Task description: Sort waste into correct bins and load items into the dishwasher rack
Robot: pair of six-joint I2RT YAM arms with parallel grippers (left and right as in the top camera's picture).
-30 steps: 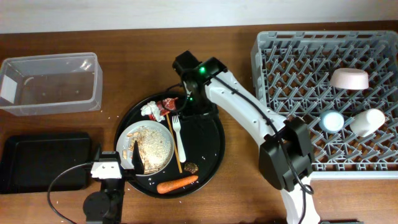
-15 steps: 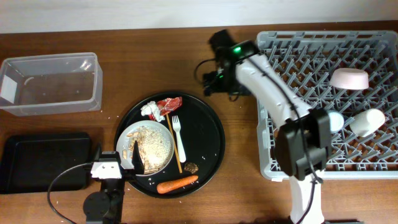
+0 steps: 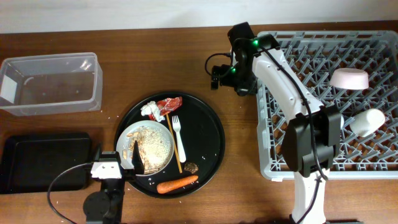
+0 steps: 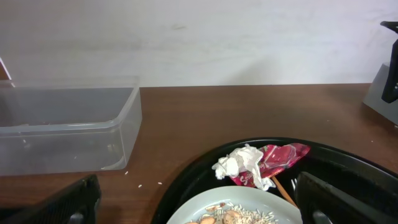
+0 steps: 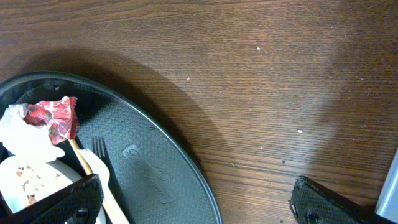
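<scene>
Seen from overhead, my right arm (image 3: 273, 62) lay stretched over the left edge of the dishwasher rack (image 3: 373, 168), its wrist above bare desk (image 3: 155, 62) between the rack and the round black tray (image 3: 211, 134). I judged a low swing could snag the pegs. In the left wrist view, my left jaws stood wide open and empty, raised beside the white plate (image 4: 249, 196), where a careless dip might scatter crumbs. In the right wrist view, my right jaws gaped open on nothing. The red wrapper (image 5: 55, 115) touched the white paper (image 5: 25, 137) just beside the fork (image 5: 102, 158), so one grab might take both.
</scene>
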